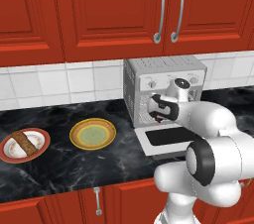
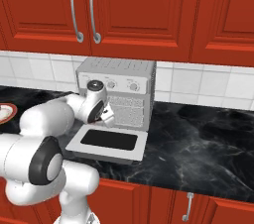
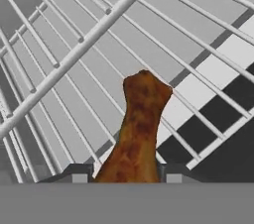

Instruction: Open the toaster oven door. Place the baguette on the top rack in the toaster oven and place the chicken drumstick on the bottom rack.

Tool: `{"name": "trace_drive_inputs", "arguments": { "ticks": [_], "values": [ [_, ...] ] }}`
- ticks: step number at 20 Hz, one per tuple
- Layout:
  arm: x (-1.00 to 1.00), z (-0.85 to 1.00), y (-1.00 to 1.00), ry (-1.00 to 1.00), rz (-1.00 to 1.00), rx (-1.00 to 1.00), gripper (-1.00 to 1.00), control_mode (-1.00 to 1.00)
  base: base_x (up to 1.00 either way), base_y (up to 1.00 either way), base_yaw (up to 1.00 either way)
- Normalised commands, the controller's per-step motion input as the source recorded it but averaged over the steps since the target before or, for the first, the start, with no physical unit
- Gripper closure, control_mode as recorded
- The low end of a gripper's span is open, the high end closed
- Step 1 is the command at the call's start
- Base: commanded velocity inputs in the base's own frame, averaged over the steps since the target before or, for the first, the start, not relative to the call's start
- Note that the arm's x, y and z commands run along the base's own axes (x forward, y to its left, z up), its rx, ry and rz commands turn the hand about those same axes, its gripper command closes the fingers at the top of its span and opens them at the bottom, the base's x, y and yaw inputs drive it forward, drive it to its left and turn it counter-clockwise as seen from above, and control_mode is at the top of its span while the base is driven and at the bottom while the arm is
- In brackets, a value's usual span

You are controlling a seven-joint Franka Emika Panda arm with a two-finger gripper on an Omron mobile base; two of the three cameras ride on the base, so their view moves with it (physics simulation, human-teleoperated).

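Observation:
The toaster oven [image 1: 163,77] stands on the counter with its door [image 1: 166,138] folded down flat, glass window facing up. My gripper [image 3: 124,174] is shut on the chicken drumstick [image 3: 140,124], whose thin end points away from me over a silver wire rack [image 3: 79,49] inside the cavity. I cannot tell which rack it is. From the base, the gripper [image 1: 157,112] sits at the oven's mouth above the door [image 2: 108,141]. The baguette [image 1: 22,141] lies on a red-rimmed plate [image 1: 42,139] far to the left.
An empty yellow plate [image 1: 93,134] sits between the baguette's plate and the oven. Red cabinet doors with silver handles [image 1: 159,12] hang above. The black marble counter [image 2: 198,134] stretches right of the toaster oven [image 2: 116,82].

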Motion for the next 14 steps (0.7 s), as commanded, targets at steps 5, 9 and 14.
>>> {"name": "trace_drive_inputs", "arguments": {
  "ticks": [5, 9, 14],
  "values": [
    [0.23, -0.10, -0.08, -0.08, -0.02, 0.04, 1.00, -1.00, 0.00, 0.00, 0.00],
    [-0.22, 0.10, -0.23, -0.17, 0.00, 0.02, 1.00, -1.00, 0.00, 0.00, 0.00],
    [0.00, 0.09, 0.00, -0.21, 0.00, 0.00, 1.00, -1.00, 0.00, 0.00, 0.00]
  ]
}}
